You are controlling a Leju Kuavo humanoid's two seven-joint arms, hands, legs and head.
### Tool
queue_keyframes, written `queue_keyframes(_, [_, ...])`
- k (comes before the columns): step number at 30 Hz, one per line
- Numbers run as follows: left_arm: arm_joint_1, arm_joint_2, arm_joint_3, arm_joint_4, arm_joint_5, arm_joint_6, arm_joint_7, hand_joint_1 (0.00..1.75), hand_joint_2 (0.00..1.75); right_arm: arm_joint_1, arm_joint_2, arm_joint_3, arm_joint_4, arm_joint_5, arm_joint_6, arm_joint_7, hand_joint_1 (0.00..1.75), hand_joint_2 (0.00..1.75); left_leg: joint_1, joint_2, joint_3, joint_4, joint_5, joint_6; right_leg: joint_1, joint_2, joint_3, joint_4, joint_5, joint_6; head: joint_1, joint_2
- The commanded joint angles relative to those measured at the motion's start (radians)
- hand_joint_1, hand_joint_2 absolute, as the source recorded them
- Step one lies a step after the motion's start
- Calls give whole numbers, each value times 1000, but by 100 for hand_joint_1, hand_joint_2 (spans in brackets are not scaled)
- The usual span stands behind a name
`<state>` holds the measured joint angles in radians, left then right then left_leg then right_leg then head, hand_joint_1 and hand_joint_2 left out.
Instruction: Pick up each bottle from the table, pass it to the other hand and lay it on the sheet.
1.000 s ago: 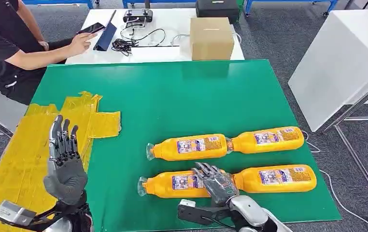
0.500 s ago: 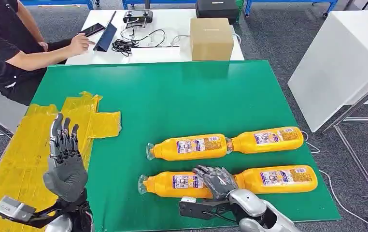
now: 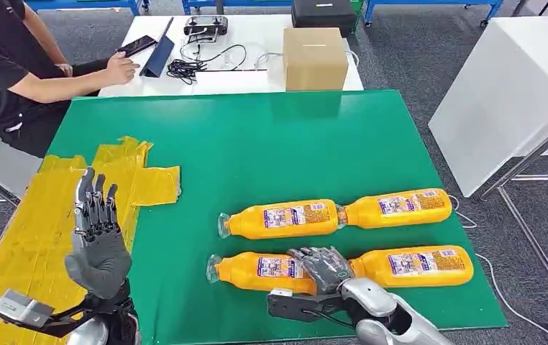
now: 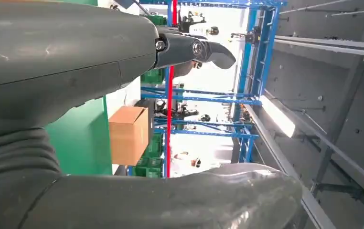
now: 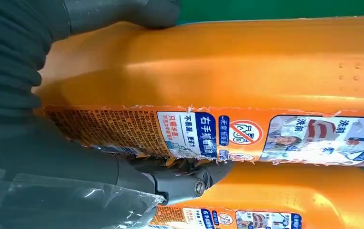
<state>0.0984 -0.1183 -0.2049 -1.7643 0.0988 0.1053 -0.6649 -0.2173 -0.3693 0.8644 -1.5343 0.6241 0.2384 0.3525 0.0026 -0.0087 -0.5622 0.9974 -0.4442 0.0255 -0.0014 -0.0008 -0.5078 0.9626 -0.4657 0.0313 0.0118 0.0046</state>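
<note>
Overhead, green table (image 3: 257, 144), yellow sheet (image 3: 34, 230), grey carpet (image 3: 415, 50)

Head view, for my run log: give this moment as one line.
right hand: grips near-left bottle | left hand: raised, empty, over yellow sheet | bottles on sheet: none

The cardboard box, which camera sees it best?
The head view shows the cardboard box best: whole, on the white table beyond the green table. The left wrist view catches it too, turned sideways, past the left hand. The right wrist view looks at an orange bottle instead.
</note>
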Motion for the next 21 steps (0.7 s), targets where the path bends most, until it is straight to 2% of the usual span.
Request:
queue_keyframes(1, [-33, 3, 5, 58, 10, -2, 5, 0, 0, 15, -8, 36, 97, -20, 1, 5, 175, 175, 1, -1, 2, -3, 1, -1, 1, -2, 4, -5, 1, 0, 0, 0])
queue_keyframes(5, [-37, -9, 8, 63, 41, 14, 32, 0, 0, 39, 16, -7, 88, -60, -67, 4, 175, 175, 0, -2, 2, -2, 1, -1, 0, -2, 3, -2, 0, 0, 0, 0])
queue_keyframes(8, [-24, -32, 34, 49, 126, 42, 85, 0, 0, 129, 94, -129, 13, -142, -252, -53, 175, 175, 1, -2, 3, -2, 0, -1, 1, -3, 4, -3, 0, 0, 0, 0])
queue_keyframes(10, [-2, -39, 47, 36, 203, 34, 139, 0, 0, 202, 157, -192, -87, -173, -399, -179, 175, 175, 1, -2, 2, -2, 1, -1, 1, -3, 3, -2, 0, 0, 0, 0])
queue_keyframes(11, [26, -25, 20, 47, 382, -126, 286, 0, 175, 259, 226, -243, -165, -298, -487, -373, 175, 175, 1, -1, 2, -1, 0, -1, 1, -1, 2, -1, 0, 0, 0, 0])
queue_keyframes(12, [60, -10, 40, 53, 536, -183, 344, 0, 175, 286, 244, -243, -184, -287, -497, -475, 175, 175, 0, -1, 1, -1, 0, -1, 0, -1, 2, -1, -1, 0, 0, 0])
queue_keyframes(13, [78, -1, 33, 64, 557, -220, 340, 0, 175, 292, 261, -231, -216, -284, -508, -488, 175, 175, 1, 1, 2, -2, -1, -2, 1, 0, 2, -1, -1, -1, 1, 0])
queue_keyframes(16, [76, -7, 27, 61, 548, -205, 331, 0, 175, 287, 270, -223, -236, -276, -531, -481, 175, 175, 0, 3, 0, -2, -2, -2, 1, 3, 0, -1, -1, -1, 0, 0])
queue_keyframes(21, [60, 1, 12, 61, 558, -192, 336, 0, 175, 285, 275, -242, -213, -314, -552, -549, 175, 175, 2, -1, -2, -1, -1, -2, 1, -1, -2, 0, -2, -2, 0, 0])
